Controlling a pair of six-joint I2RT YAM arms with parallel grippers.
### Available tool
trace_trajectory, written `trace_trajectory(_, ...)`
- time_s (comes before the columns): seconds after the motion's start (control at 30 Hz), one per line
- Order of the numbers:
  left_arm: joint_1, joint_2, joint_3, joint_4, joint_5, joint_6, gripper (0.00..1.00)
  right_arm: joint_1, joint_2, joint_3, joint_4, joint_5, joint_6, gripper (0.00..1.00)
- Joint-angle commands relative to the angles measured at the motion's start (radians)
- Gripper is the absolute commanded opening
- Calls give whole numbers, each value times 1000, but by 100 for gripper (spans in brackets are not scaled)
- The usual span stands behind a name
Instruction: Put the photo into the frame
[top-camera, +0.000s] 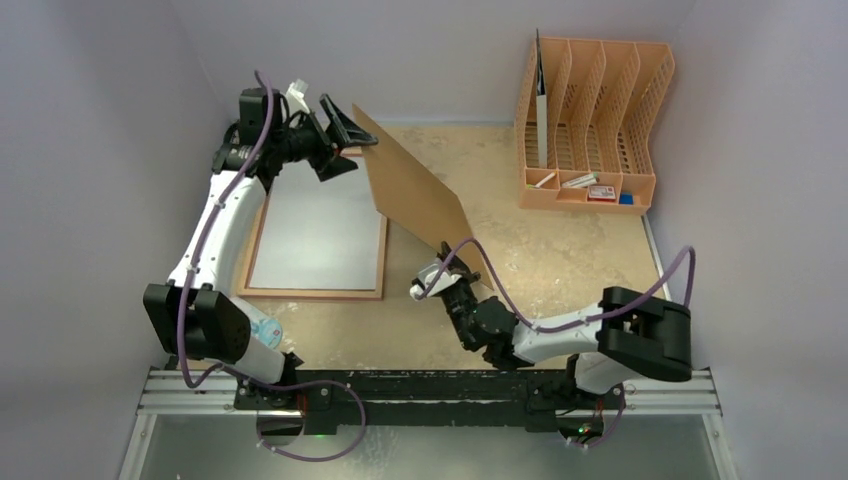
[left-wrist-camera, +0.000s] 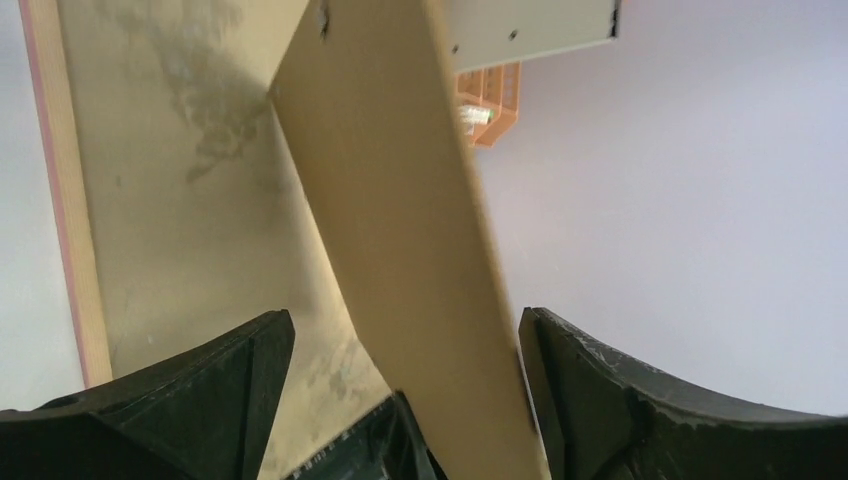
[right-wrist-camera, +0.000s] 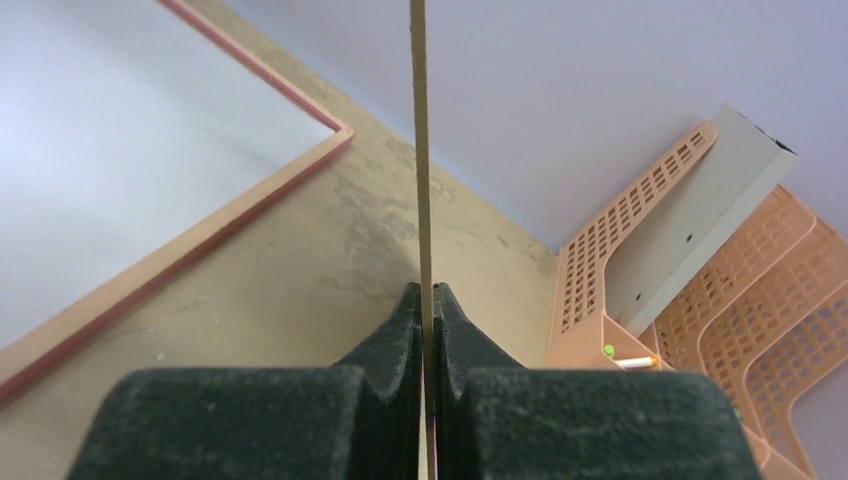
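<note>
Hardboard sheet (top-camera: 415, 195), thin, brown, clamped edge-on in right hand (right-wrist-camera: 427, 297) (left hand (left-wrist-camera: 402, 330) spread wide, astride it)

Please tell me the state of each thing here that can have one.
left gripper: open, fingers astride the backing board
right gripper: shut on the backing board's near corner
backing board: tilted, outside the frame
frame: lying flat on the table
photo: seemingly inside the frame, white side up

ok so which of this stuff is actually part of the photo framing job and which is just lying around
In the job: frame; white sheet inside it, likely the photo face down; brown backing board, pinched by the right claw.
Just lying about: orange file rack; grey folder and small items in it.
</note>
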Motion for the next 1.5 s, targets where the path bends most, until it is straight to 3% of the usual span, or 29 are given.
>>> trace_trajectory(0.0, 18, -41, 159, 31, -97, 100, 89, -22, -120, -3, 63, -39, 136, 0)
trace_trajectory(0.27, 34, -61, 274, 32, -407, 240, 93, -245, -356, 86, -413, -292, 609, 0)
trace_trajectory(0.63, 52, -41, 68, 119, -906, 506, 99, -383, -378, 339, -825, -537, 1000, 0)
trace_trajectory(0.87, 179, 77, 0, 138, -896, 553, 99, -476, -376, 378, -878, -686, 1110, 0)
trace_trajectory(1.17, 278, 267, 13, 94, -847, 643, 98, -557, -393, 424, -971, -659, 1177, 0)
trace_trajectory(1.47, 317, 230, -240, 358, -860, 697, 98, -639, -436, 432, -1026, -624, 1172, 0)
